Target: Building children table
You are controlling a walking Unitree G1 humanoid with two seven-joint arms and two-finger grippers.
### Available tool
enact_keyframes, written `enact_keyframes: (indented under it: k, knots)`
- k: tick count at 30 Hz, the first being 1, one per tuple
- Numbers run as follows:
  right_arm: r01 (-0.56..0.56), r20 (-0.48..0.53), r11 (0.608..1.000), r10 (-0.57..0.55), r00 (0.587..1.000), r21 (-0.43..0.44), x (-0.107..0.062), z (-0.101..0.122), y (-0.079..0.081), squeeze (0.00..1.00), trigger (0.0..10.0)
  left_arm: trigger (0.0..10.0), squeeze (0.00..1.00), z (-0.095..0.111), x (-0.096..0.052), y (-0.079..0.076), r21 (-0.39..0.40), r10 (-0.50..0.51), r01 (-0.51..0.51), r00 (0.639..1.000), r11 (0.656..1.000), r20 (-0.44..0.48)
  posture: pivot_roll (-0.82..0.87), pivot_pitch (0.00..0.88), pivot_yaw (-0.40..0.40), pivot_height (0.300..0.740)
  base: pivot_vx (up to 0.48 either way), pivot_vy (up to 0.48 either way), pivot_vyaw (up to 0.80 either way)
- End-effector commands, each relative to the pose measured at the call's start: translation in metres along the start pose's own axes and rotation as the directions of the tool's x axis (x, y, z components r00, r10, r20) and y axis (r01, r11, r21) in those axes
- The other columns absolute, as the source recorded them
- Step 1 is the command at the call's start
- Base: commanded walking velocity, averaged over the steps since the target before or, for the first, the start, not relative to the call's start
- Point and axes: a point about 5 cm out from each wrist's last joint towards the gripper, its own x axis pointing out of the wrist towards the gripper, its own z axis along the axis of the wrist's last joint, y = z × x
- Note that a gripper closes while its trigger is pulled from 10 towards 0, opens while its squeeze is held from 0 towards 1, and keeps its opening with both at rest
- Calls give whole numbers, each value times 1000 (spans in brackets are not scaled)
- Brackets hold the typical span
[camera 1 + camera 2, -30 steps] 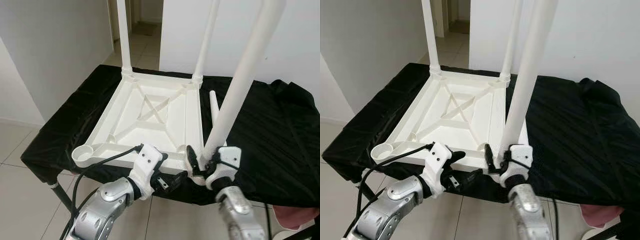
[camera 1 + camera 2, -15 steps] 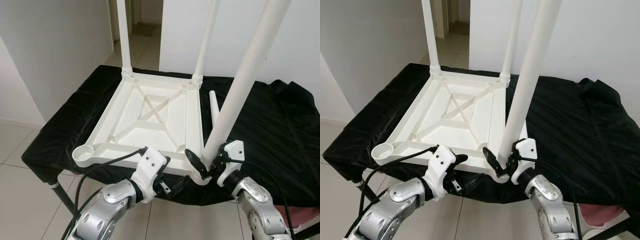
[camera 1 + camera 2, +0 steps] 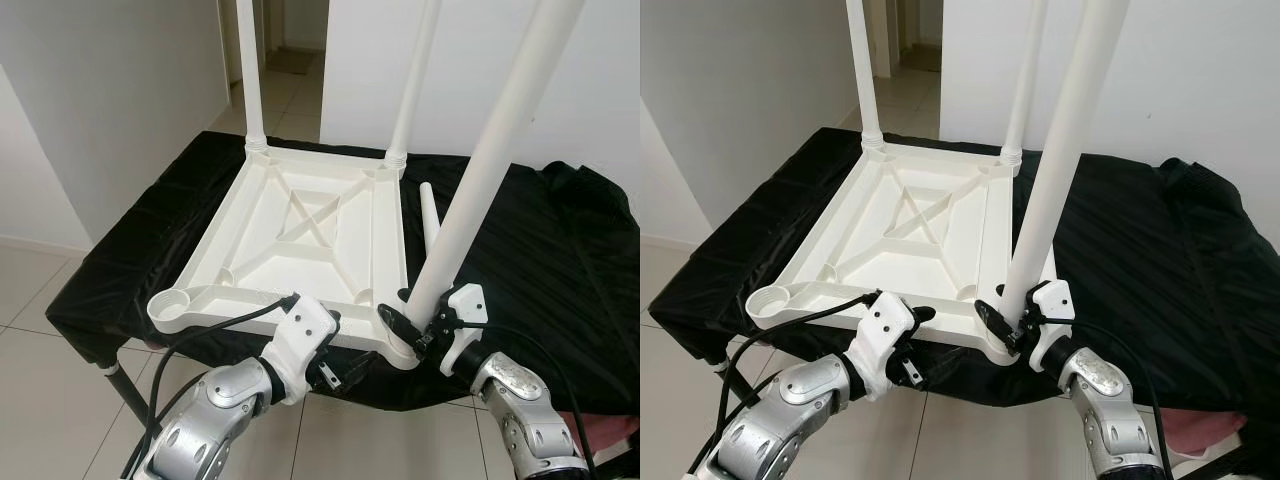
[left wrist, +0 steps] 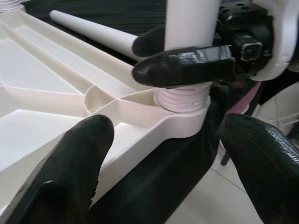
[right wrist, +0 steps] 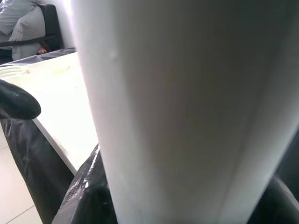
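Observation:
A white children's table top (image 3: 300, 215) lies upside down on a black-covered work table (image 3: 540, 250). Two white legs (image 3: 250, 70) (image 3: 415, 80) stand in its far corners. A third leg (image 3: 480, 170) stands slanted in the near right corner socket, and my right gripper (image 3: 418, 322) is shut on its base. In the left wrist view the right fingers (image 4: 187, 65) clamp just above the threaded collar. My left gripper (image 3: 338, 348) is open at the top's near edge, holding nothing. A loose fourth leg (image 3: 428, 210) lies on the cloth to the right. The near left socket (image 3: 172, 305) holds no leg.
The work table's near edge is right in front of me, with tiled floor (image 3: 40, 290) below and to the left. White walls stand left and behind, with a doorway (image 3: 290, 40) beyond. Rumpled black cloth (image 3: 590, 190) covers the right side.
My right wrist has turned around the base of the near right leg, and its arm has swung out to the right. The left gripper has barely shifted.

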Motion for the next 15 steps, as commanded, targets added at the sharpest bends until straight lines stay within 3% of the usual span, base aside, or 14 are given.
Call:
enact_keyframes:
  k: [1,2,8,9,12,15]
  knots:
    - [4,-36,999,-2,999,54,-3,-10,0,0,0,10000,0,-4,1,-1,8,7,-7,1000,1000,-13,9,122,-5,740,0,0,0]
    - [9,-37,998,-7,999,61,-3,-11,1,0,10000,10000,0,-4,1,-1,6,7,-7,1000,1000,-13,9,123,-5,740,0,0,0]
    - [77,-30,993,-74,997,94,1,-8,4,0,10000,10000,0,-4,2,-2,2,7,-7,1000,1000,-9,7,122,-10,740,0,0,0]
    - [146,-39,985,-143,989,89,6,-8,9,0,10000,10000,0,-4,2,-2,3,7,-7,1000,1000,-7,8,119,-18,740,0,0,0]
    - [211,-60,975,-207,976,74,8,-10,10,0,10000,10000,0,-5,2,-3,6,7,-7,1000,1000,-6,8,117,-19,740,0,0,0]
    - [305,-80,945,-296,952,122,10,-11,12,0,10000,10000,0,-5,3,-3,5,11,-11,1000,1000,-6,10,109,-27,740,0,0,0]
